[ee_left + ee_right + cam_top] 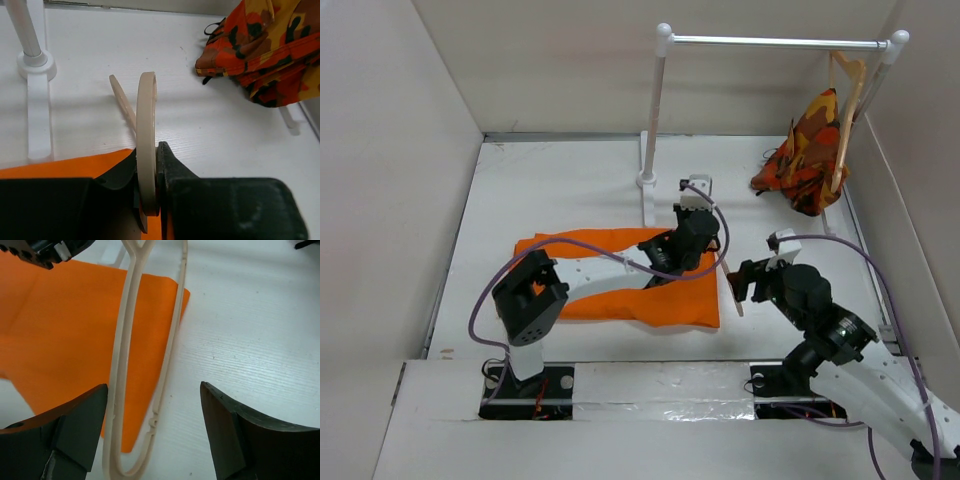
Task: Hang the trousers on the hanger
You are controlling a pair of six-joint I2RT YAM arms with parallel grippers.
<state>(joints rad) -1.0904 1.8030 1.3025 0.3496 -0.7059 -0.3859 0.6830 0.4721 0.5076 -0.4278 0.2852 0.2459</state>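
Note:
The bright-orange trousers (610,290) lie flat on the table in front of the left arm. The thin cream hanger (733,295) is held up in the air just beyond their right edge. In the right wrist view the hanger (122,340) is seen partly against the orange cloth (60,330), its looped end nearest the camera. My left gripper (698,232) is shut on the hanger's curved hook (146,125), with the jaws pressed on both sides of it (150,175). My right gripper (748,280) is open and empty, its fingers (75,425) either side of the hanger's near end, above it.
A white clothes rail (770,42) stands at the back, its left post base (35,65) close to the left gripper. A tan wooden hanger (847,110) with an orange, red and brown patterned garment (805,155) hangs at the rail's right end. Walls enclose the table.

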